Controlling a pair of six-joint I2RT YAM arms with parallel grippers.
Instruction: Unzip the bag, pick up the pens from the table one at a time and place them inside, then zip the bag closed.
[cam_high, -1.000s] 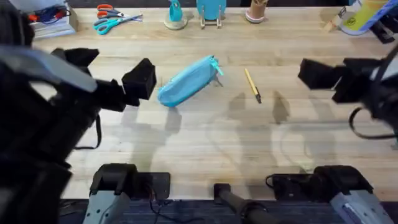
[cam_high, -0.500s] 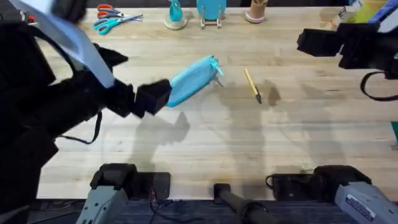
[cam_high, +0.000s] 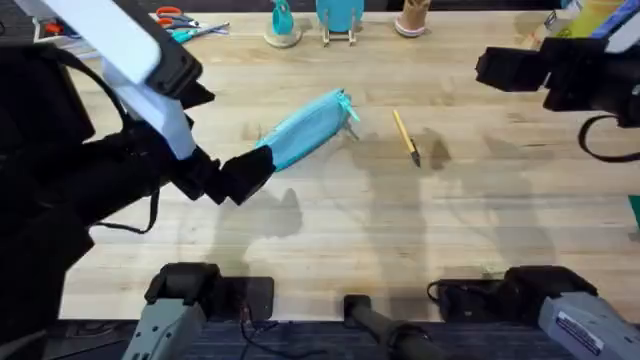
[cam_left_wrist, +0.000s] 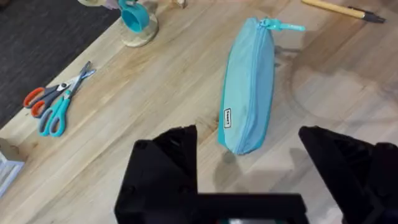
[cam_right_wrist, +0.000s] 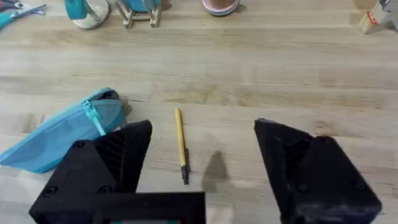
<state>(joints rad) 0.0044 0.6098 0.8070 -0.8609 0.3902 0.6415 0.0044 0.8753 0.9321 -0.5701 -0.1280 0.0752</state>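
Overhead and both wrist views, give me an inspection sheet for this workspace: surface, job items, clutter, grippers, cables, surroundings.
Surface: the table, light wood planks, no spills seen.
Job items: the bag lies zipped shut, its pull at the far end; one pen lies apart from it, toward the right arm's side.
Clutter: scissors, a teal stand, a blue holder and a cup along the far edge.
Grippers: left gripper open at the bag's near end, not touching it; right gripper open, raised well to the right of the pen.
Cables: a dark cable loops by the right arm.
Surroundings: dark floor beyond the table.
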